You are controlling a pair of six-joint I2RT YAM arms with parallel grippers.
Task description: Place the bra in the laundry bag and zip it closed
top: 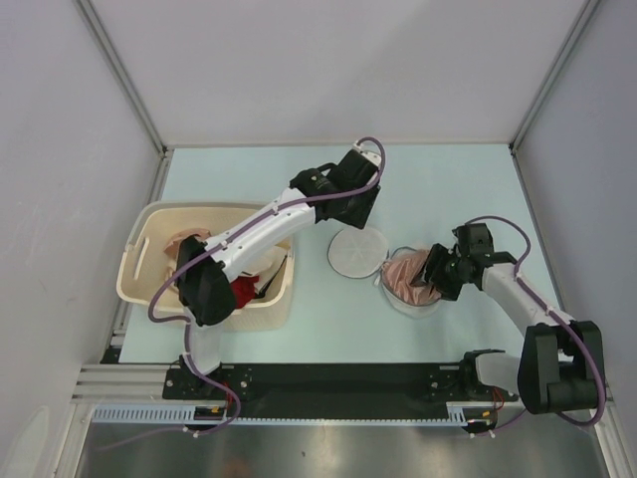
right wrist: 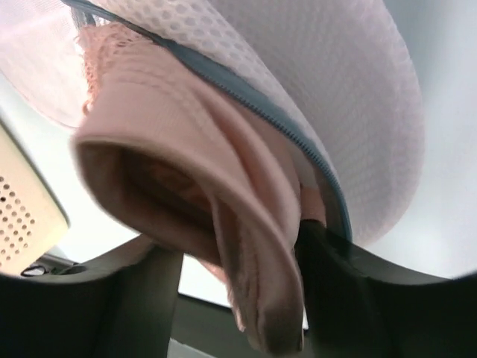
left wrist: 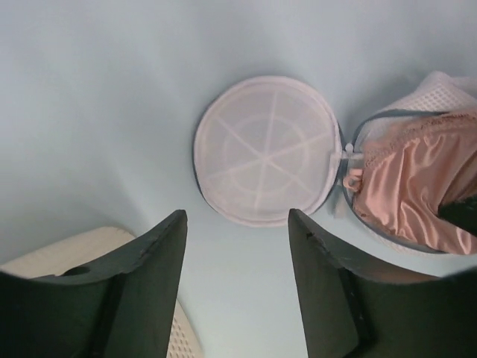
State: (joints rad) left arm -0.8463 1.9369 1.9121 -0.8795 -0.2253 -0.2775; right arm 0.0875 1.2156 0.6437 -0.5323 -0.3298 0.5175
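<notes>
Within right end effector (right wrist: 240, 298), bra (right wrist: 223, 216) fold

The bra (right wrist: 186, 149), shiny salmon-pink, fills the middle of the frame, and a thick fold of it droops between the dark jaws of the right gripper (right wrist: 235, 250), which stand apart. Above and to the right, the laundry bag (right wrist: 320, 82) shows white mesh edged by a grey-blue zip (right wrist: 246, 104). A cream perforated piece (right wrist: 22, 216) sits at the left edge.
</notes>
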